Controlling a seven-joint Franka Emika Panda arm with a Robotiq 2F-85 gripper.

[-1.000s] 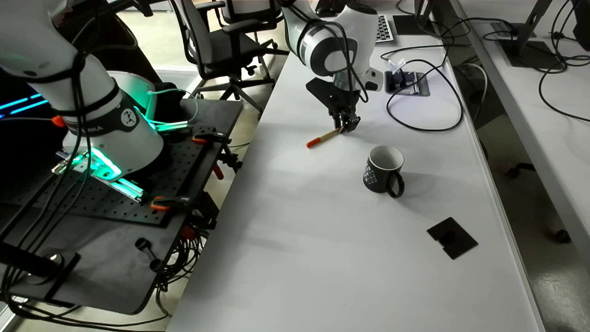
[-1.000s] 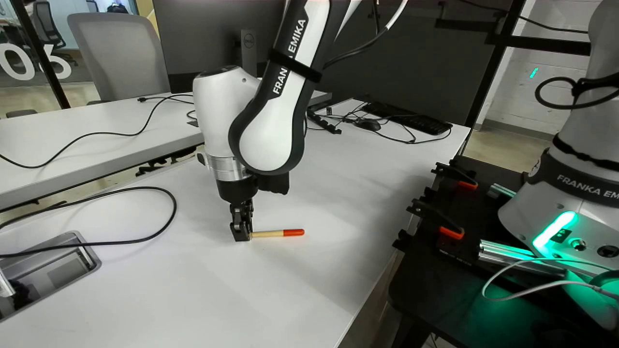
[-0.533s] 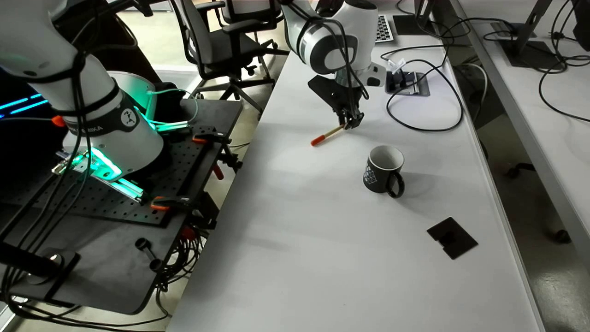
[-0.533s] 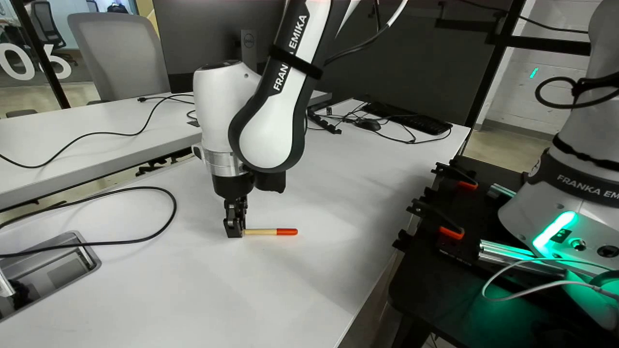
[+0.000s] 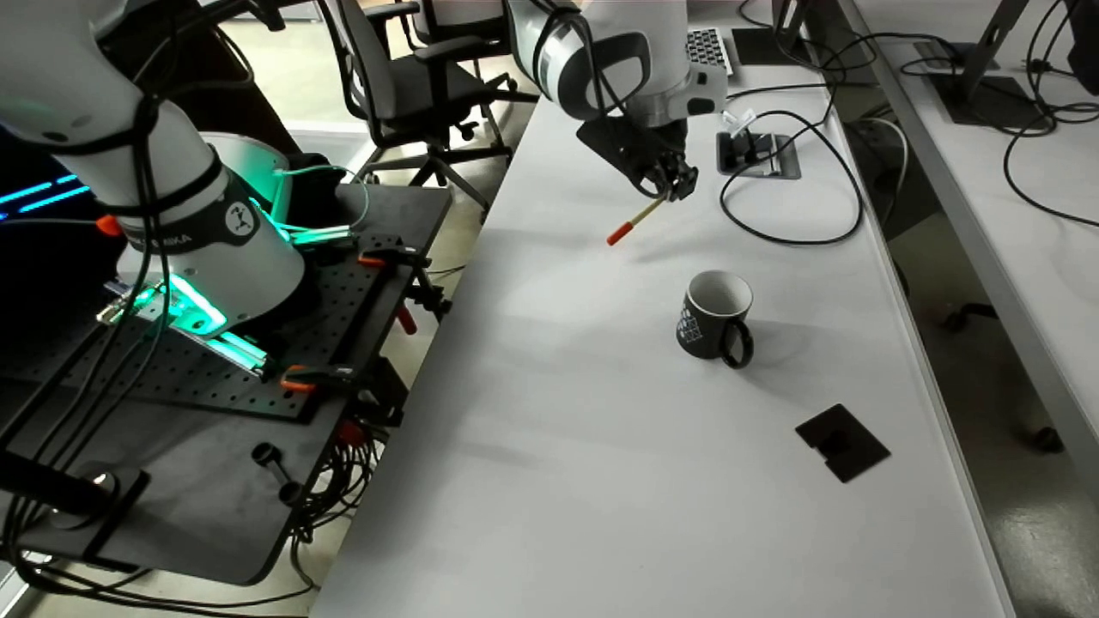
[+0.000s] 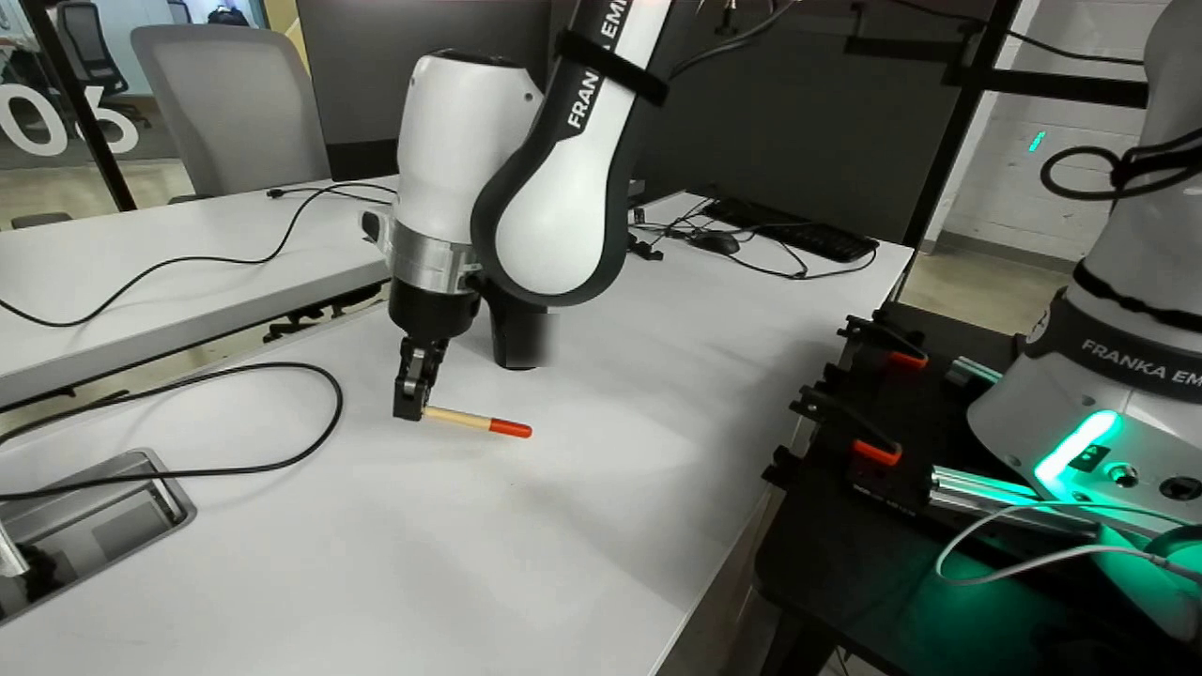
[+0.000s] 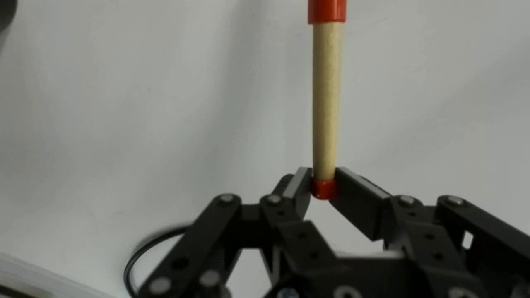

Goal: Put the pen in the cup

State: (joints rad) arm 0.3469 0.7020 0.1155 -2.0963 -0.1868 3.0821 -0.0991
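Observation:
The pen, a thin tan stick with a reddish-orange cap, shows in both exterior views (image 5: 637, 221) (image 6: 467, 419) and in the wrist view (image 7: 326, 99). My gripper (image 5: 670, 196) is shut on the pen's end opposite the long cap; it also shows in an exterior view (image 6: 413, 406). In the wrist view both fingertips of the gripper (image 7: 324, 178) press on that small red end. The pen hangs above the table, tilted with its capped end lower. The cup (image 5: 706, 333), a black mug with pale inside, stands upright on the table, apart from gripper and pen, handle toward the right front.
A flat black square piece (image 5: 843, 443) lies on the white table in front of the cup. A black cable loop (image 5: 803, 242) and a metal socket box (image 5: 781, 163) are near the gripper. A dark rounded edge (image 7: 6, 12) shows in the wrist view's corner; I cannot tell what it is.
The pen, held in my gripper, has risen off the table and tilted, capped end down. The gripper moved up and right in one exterior image, up and left in another. The cup stayed.

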